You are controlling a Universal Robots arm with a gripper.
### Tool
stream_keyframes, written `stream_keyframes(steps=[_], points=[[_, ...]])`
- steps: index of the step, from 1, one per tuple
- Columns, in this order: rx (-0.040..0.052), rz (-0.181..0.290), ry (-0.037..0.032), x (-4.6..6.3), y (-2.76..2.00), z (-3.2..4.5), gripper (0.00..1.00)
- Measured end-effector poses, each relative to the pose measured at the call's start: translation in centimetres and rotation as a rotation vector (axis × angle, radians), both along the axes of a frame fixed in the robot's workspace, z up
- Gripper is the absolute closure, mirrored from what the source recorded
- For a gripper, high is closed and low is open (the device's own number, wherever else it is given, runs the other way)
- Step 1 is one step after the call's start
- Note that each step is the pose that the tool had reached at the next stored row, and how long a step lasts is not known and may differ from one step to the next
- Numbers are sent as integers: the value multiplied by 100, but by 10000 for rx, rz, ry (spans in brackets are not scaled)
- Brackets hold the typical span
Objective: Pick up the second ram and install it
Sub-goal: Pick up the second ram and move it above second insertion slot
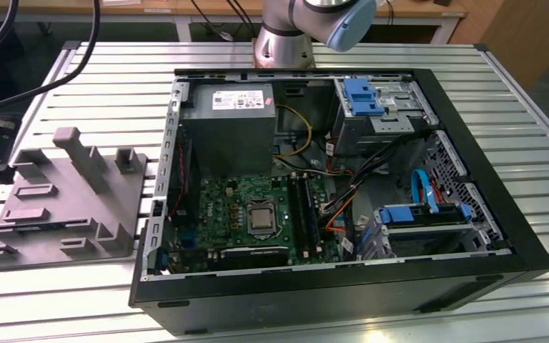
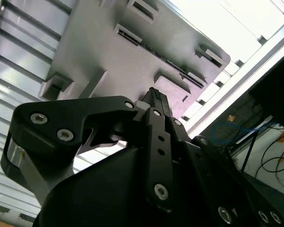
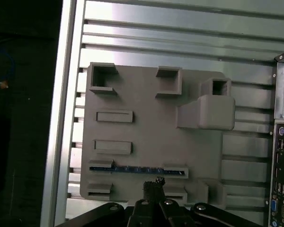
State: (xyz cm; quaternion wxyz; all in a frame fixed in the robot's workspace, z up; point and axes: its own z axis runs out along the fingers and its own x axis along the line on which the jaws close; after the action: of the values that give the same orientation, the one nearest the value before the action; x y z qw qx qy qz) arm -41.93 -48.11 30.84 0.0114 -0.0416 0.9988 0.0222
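The second ram [image 3: 137, 169] is a thin blue-green strip standing on its edge in a long slot of the grey holder block [image 3: 146, 127]. In the exterior view the ram [image 1: 41, 227] shows as a bluish line low on that block [image 1: 65, 200], which lies at the view's left beside the open computer case [image 1: 351, 286]. My gripper [image 3: 154, 183] hangs above the block, just off the ram's slot and apart from it. Its fingers are shut together with nothing between them. In the second wrist view the gripper [image 2: 154, 96] points at the same block [image 2: 113, 52].
Inside the case lie the green motherboard [image 1: 231, 200] with its long black slot strips [image 1: 305, 211], a grey power supply [image 1: 226, 128] and blue drive brackets [image 1: 360, 96]. The case's rear ports [image 3: 281, 165] sit close beside the block. The slatted metal table [image 1: 94, 300] carries everything.
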Motion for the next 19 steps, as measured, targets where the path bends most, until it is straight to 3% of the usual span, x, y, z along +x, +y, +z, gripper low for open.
stream_keyframes(steps=[4,11,19], points=[[-52,694,-1,1,-1,-7,90],[-282,1734,5,0,0,-13,90],[-456,3058,0,0,0,-21,90]])
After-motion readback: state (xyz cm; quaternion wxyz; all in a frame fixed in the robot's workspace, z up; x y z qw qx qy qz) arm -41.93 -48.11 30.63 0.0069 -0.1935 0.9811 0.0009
